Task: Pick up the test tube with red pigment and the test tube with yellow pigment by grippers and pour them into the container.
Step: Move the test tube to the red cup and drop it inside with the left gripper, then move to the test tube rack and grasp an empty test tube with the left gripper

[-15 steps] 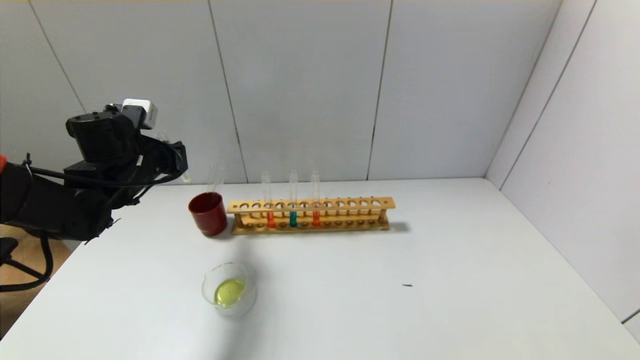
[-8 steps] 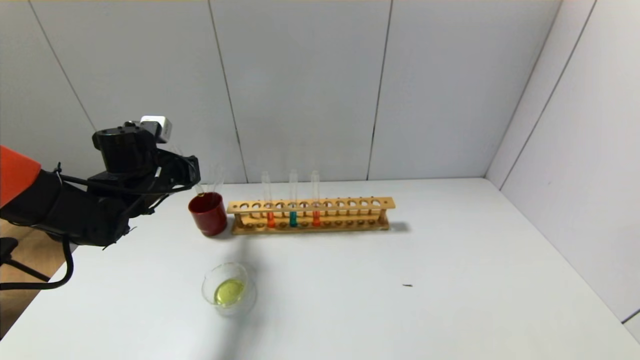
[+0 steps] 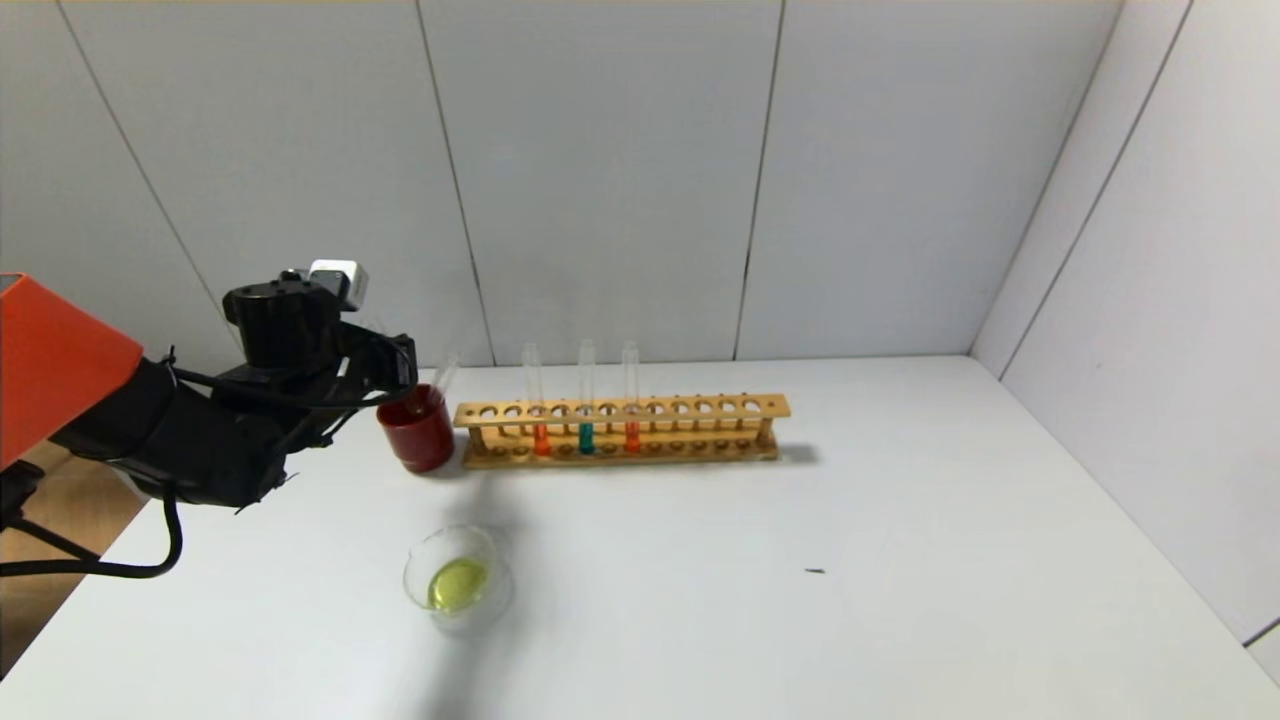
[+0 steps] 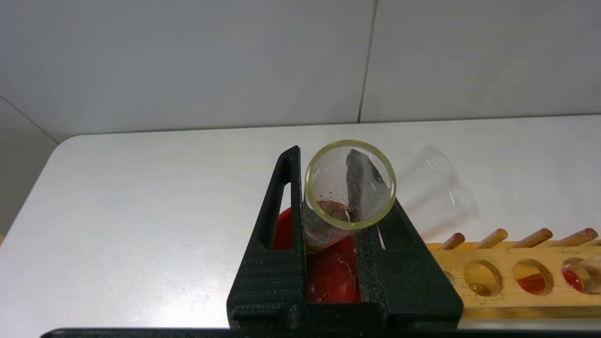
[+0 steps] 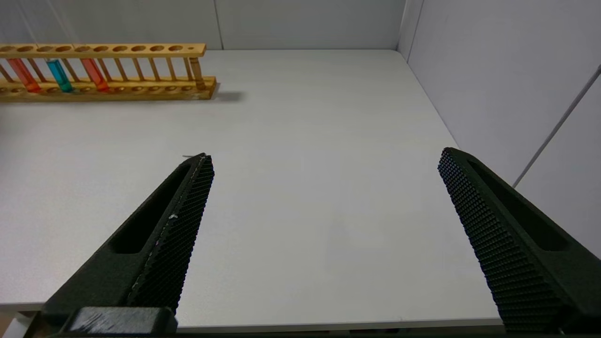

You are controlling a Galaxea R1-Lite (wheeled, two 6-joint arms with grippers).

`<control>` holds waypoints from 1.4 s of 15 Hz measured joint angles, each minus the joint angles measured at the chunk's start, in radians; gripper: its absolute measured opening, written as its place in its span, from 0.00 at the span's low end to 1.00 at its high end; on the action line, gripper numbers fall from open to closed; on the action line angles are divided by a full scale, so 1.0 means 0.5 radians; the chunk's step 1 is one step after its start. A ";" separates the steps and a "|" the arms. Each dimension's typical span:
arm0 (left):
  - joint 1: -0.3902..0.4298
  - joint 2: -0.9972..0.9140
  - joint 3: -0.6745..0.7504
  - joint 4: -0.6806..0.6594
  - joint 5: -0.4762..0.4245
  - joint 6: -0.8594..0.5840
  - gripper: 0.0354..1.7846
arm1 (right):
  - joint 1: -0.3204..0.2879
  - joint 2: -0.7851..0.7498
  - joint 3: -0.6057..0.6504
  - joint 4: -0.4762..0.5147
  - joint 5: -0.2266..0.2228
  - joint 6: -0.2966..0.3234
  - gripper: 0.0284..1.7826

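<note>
Glass yellow-pigment tube [image 4: 350,188], emptied, clamped in left end effector [image 4: 345,225] over red cup [image 3: 416,428] for discard; container [image 3: 458,580] holds yellow. Red-pigment tube [image 3: 541,425] racked. Right end effector [image 5: 324,230] spread wide, idle.

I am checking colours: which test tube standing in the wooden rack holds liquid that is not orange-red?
The middle test tube of the three: teal liquid, between two orange-red ones.

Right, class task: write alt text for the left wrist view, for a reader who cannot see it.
The left tool grips an empty test tube, its open mouth toward the camera, above a red cup on a white table. A wooden rack stands beside the cup.
</note>
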 joint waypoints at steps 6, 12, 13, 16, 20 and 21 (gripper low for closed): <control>0.005 0.080 -0.007 -0.021 0.024 0.005 0.35 | 0.000 0.000 0.000 0.000 0.000 0.000 0.98; 0.008 -0.019 -0.012 0.009 0.024 0.028 0.87 | 0.000 0.000 0.000 0.000 0.000 0.000 0.98; 0.007 -0.066 -0.012 0.033 0.023 0.044 0.92 | 0.000 0.000 0.000 0.000 0.000 0.000 0.98; -0.020 -0.271 -0.002 0.197 0.023 0.115 0.98 | 0.000 0.000 0.000 -0.001 0.000 -0.001 0.98; -0.204 -0.642 0.002 0.661 0.025 0.122 0.98 | 0.000 0.000 0.000 0.000 0.000 0.000 0.98; -0.304 -0.742 0.012 0.803 0.024 0.118 0.98 | 0.000 0.000 0.000 0.000 0.000 0.000 0.98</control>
